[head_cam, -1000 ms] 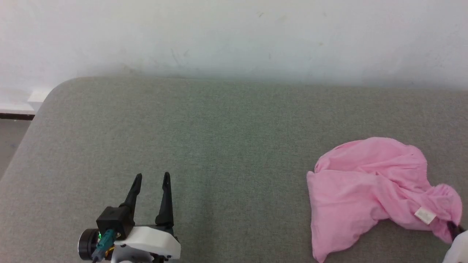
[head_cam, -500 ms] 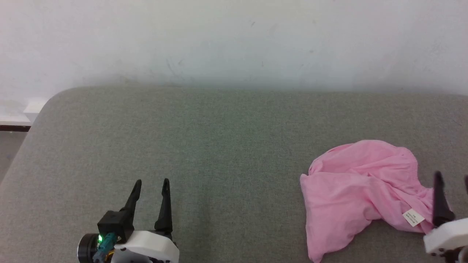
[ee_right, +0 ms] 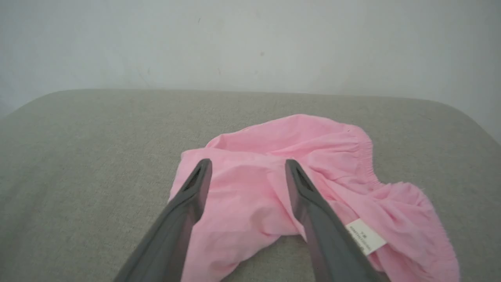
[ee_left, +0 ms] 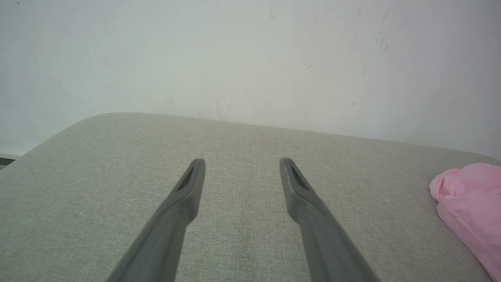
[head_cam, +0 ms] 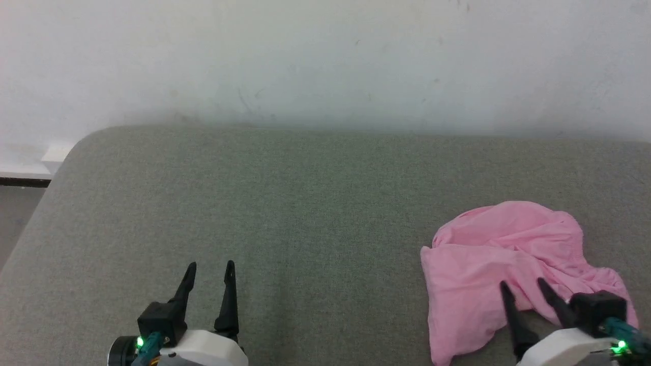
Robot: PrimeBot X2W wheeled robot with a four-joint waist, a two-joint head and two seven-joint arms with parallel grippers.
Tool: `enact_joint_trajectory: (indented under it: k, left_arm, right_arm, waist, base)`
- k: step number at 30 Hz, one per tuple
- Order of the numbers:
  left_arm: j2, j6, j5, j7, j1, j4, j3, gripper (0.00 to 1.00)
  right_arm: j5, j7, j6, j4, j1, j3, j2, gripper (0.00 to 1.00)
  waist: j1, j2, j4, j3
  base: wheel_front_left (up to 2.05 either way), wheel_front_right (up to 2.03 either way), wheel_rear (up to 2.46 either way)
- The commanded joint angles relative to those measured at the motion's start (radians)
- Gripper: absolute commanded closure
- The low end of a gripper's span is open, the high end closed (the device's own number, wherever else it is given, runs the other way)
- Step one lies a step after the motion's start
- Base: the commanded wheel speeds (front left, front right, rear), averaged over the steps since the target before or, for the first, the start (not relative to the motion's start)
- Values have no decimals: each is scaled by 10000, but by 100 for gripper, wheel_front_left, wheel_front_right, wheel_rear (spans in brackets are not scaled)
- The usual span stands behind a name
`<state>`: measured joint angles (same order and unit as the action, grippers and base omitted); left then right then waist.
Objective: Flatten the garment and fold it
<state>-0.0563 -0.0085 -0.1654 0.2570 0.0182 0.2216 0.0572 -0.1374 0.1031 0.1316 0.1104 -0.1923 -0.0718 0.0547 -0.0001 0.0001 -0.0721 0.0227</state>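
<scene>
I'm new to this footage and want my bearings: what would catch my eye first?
The crumpled pink garment, bright on the right of the grey cushion. The right gripper stands open over its near edge, beside the white label; the left gripper is open over bare cushion, well to the left.

The garment (ee_right: 313, 141), lying between and beyond the right fingers (ee_right: 184, 211), is thin, soft pink knit cloth, matt and creased, with fine puckers along its gathered hem. Its label (ee_right: 366, 236), just beside one right finger, is flat, white and matt with small grey print; cloth or paper, I cannot tell. Under the left fingers (ee_left: 313, 211) the worktop (ee_left: 98, 156) is covered in coarse grey-green woven fabric, matt and slightly nubby. All four fingers look like smooth, dark, matt plastic. At the base of the left fingers the shell (head_cam: 203, 348) is white, faintly glossy plastic. Beyond the fingertips the wall (head_cam: 325, 61) is matt white paint, lightly scuffed.
</scene>
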Motion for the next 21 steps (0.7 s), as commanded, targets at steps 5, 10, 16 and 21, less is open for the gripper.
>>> enact_joint_trajectory:
  k: [5,10,16,21]
  left_arm:
    - [12,-35,1,47,-126,51,41,0]
    - [27,2,-77,47,-260,51,109,0]
    - [40,23,-153,47,-402,137,203,0]
    - [44,61,-173,47,-383,158,168,0]
  right_arm:
    - [-620,1995,-9,-843,375,1297,626,0]
    - [-1342,3252,-9,-2162,1441,2301,1165,0]
    - [-2151,4060,-9,-3855,2080,3238,1365,69]
    - [-2501,3189,-9,-3940,2498,3711,1339,100]
  waist:
    - [1,-1,-139,-199]
    - [1,-1,-215,-477]
    - [1,-1,-359,-617]
    - [1,-1,-321,-597]
  base:
    - [0,0,0]
    - [0,0,0]
    - [0,0,0]
    - [0,0,0]
